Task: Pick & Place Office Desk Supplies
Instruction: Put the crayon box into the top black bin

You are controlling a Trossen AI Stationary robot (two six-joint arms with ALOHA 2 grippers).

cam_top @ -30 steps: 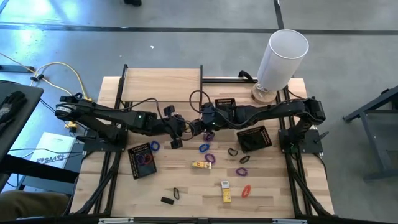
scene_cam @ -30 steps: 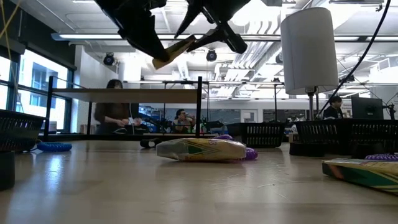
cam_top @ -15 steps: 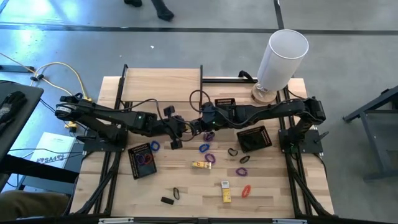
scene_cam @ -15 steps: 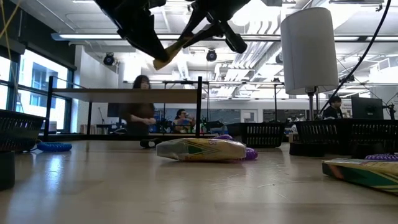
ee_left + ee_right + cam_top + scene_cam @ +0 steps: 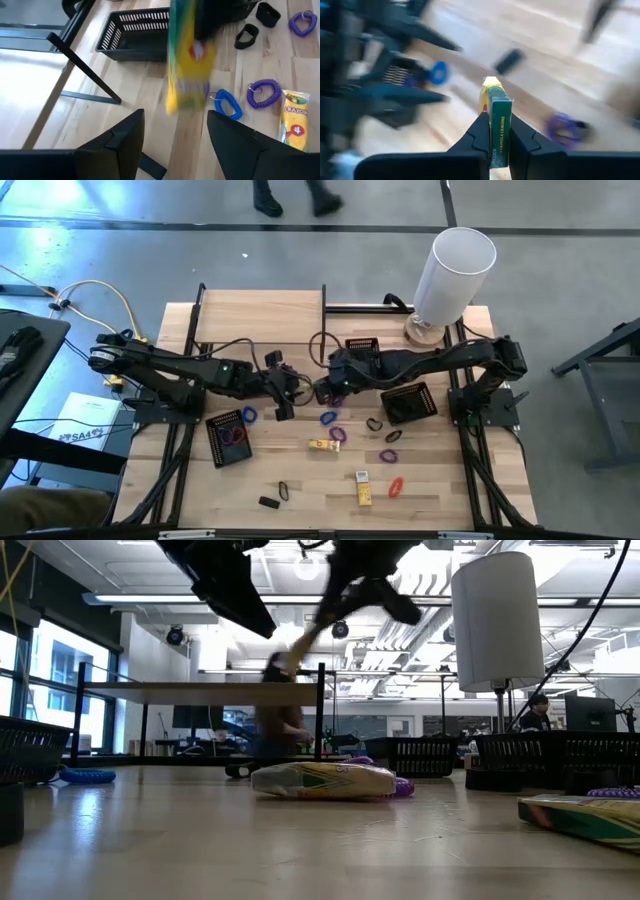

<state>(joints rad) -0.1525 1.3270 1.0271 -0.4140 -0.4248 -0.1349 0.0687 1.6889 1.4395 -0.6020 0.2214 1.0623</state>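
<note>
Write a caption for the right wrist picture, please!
Right gripper pinching a yellow-green crayon box above the wooden table.

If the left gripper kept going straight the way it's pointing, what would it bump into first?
Probably the yellow crayon packet that the right gripper holds just ahead of the open left gripper. Beyond it sit a blue loop and a black mesh tray; depth is unclear.

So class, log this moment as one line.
phase: handover | right gripper: shut on crayon box | left gripper: open | height: above table
</note>
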